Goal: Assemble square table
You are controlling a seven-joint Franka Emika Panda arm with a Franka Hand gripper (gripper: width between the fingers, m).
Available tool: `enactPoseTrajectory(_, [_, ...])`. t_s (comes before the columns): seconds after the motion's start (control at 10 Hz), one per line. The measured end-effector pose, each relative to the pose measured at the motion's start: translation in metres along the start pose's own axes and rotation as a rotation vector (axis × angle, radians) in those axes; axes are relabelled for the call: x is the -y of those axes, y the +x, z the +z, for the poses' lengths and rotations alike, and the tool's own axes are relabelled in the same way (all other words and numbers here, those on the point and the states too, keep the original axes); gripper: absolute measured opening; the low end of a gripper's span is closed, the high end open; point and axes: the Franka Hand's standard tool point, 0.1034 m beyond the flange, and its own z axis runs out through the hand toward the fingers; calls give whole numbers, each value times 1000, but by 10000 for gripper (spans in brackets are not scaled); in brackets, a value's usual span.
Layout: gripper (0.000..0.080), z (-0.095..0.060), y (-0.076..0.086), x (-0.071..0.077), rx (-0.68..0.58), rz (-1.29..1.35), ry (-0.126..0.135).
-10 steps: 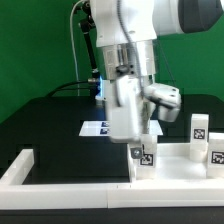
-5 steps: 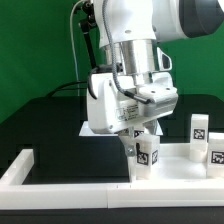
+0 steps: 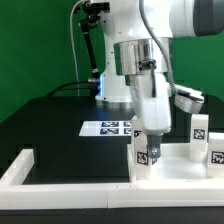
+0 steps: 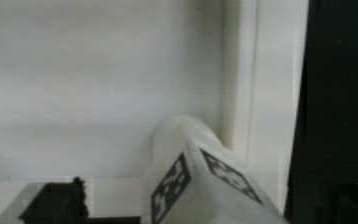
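The white square top (image 3: 175,166) lies at the exterior view's lower right, and its pale floor and raised rim (image 4: 243,90) fill the wrist view. One tagged white leg (image 3: 145,152) stands on its near corner. My gripper (image 3: 151,150) hangs straight over this leg with its fingers down around the leg's upper part. In the wrist view the leg (image 4: 202,180) sits between the jaws of my gripper (image 4: 211,205). A dark fingertip (image 4: 59,200) stands clear of the leg, so the gripper is open. Two more legs (image 3: 198,128) (image 3: 217,150) stand at the far right.
The marker board (image 3: 106,127) lies on the black table behind the top. Long white border rails run along the front (image 3: 70,190) and at the exterior view's left (image 3: 18,166). A green backdrop stands behind the arm.
The wrist has turned about its vertical axis over the leg, swinging the hand's side bracket round. The hand has shifted slightly toward the exterior view's right. The leg stays standing in the same corner.
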Motion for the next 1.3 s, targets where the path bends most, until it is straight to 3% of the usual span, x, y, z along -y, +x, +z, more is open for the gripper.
enactPoseTrajectory(0.2, [649,-4,2,6,-16,-408,-23])
enactPoseTrajectory(0.3, [649,-5,6,9,-21,-570,-22])
enactPoseTrajectory(0.6, [626,-4,5,8,-20,-535,-24])
enactPoseTrajectory(0.8, [297,-2,4,4,-14,-380,-30])
enactPoseTrajectory(1.0, [297,-1,5,3,-15,-249,-31])
enactPoseTrajectory(1.3, [293,-3,5,4,-2,150,-40])
